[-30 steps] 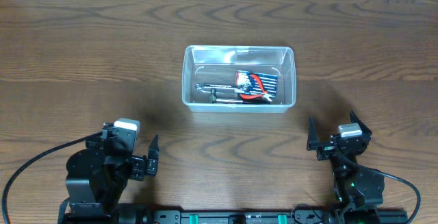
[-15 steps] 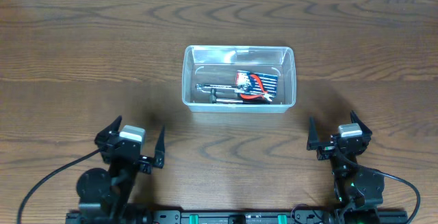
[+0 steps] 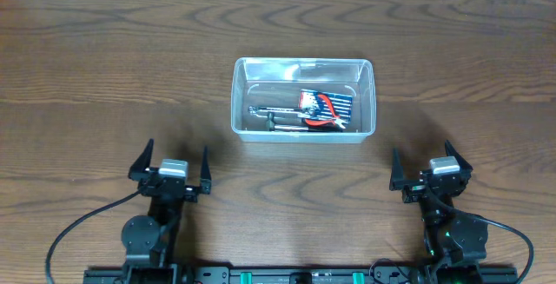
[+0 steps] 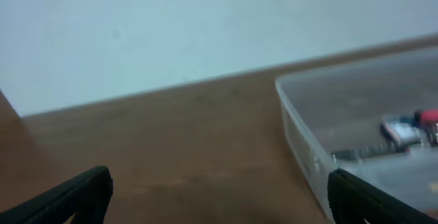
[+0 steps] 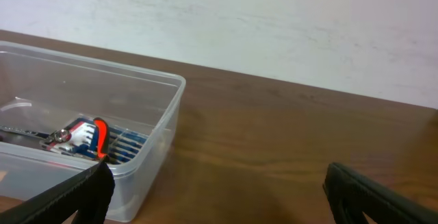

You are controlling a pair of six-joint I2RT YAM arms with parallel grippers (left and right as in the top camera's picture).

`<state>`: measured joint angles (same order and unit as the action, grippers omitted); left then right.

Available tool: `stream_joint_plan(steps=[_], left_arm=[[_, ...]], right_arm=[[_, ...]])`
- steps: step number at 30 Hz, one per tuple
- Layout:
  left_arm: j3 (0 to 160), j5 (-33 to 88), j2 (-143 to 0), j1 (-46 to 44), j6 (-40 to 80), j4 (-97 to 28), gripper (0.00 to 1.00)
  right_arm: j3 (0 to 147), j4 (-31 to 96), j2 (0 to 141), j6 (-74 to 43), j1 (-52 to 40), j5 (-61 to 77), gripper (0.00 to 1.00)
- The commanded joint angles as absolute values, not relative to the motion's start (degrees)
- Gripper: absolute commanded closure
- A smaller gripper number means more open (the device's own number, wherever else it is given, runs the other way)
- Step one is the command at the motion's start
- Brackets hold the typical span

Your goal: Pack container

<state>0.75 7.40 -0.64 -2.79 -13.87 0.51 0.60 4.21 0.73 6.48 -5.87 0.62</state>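
The clear plastic container (image 3: 302, 98) stands at the middle of the table. Inside it lie red-handled pliers (image 3: 327, 110), a blue tool set (image 3: 334, 104) and metal tools (image 3: 278, 119). My left gripper (image 3: 172, 164) is open and empty, above the table at the front left, well short of the container. My right gripper (image 3: 426, 164) is open and empty at the front right. The container shows at the right of the left wrist view (image 4: 308, 148) and at the left of the right wrist view (image 5: 137, 114), with the pliers (image 5: 100, 136) inside.
The wooden table (image 3: 104, 67) runs around the container on all sides. A pale wall (image 5: 274, 25) stands behind the table's far edge. Black cables (image 3: 78, 223) trail from the arm bases at the front.
My left arm has folded down and turned, its open gripper now pointing forward at the front left. The right arm and the container have not moved.
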Motion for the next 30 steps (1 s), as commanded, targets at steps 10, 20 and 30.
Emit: stream_joint_plan(steps=[10,20,30], left_arm=[[0.21,6.52,-0.10,-4.21,-10.41,-3.62,0.02],[0.21,6.61,-0.10,-4.21,-1.76,-3.60,0.02],[0.23,6.83,-0.10,-4.21,2.04,-3.53,0.02]], right_arm=[[0.32,4.23,0.27,6.76,-6.83,0.47,0.01],[0.32,4.23,0.27,6.79,-6.83,0.47,0.01],[0.32,4.23,0.30,6.76,-6.83,0.47,0.01]])
